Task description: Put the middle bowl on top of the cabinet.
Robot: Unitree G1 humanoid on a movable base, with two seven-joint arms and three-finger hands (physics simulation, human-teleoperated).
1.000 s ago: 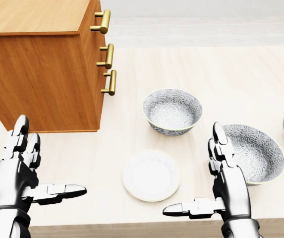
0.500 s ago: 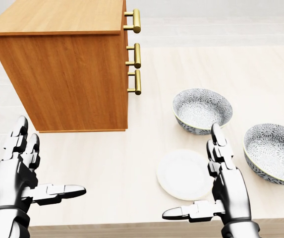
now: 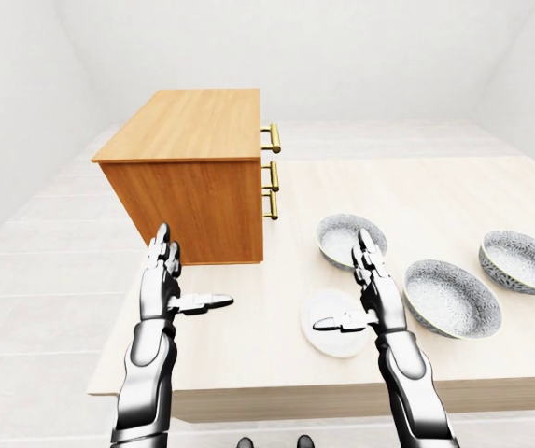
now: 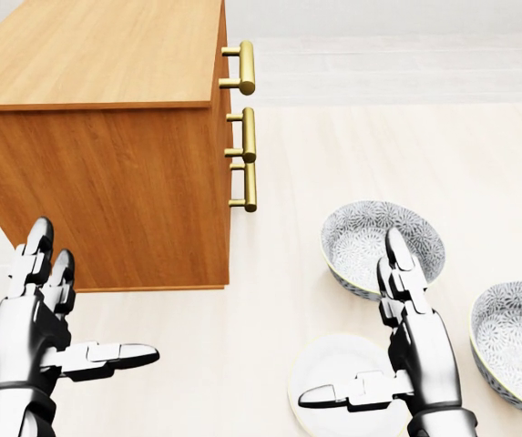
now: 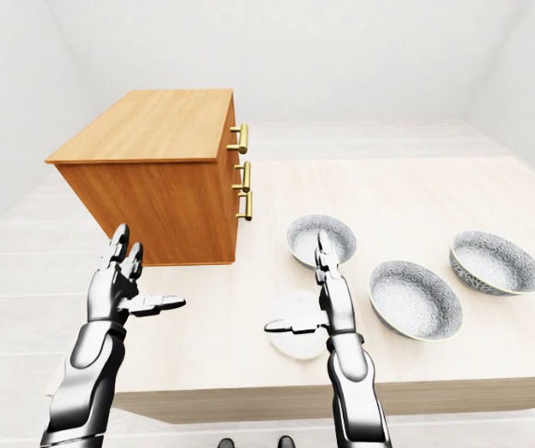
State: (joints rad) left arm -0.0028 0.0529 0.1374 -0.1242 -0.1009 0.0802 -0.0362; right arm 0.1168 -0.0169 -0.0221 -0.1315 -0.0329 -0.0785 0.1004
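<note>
Over the table (image 3: 416, 196) with left hand (image 3: 160, 289) and right hand (image 3: 379, 303) splayed empty, could wrongly seize the leftmost bowl (image 3: 346, 238), nearest, instead of the middle bowl (image 3: 451, 299).

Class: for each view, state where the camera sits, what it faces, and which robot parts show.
Head view: on the head, angled down at the cabinet and plate; left hand, right hand show.
Left-eye view: head's left, wider, over the table and middle bowl; both arms show.
Right-eye view: head's right; nearly the same picture as left-eye.
</note>
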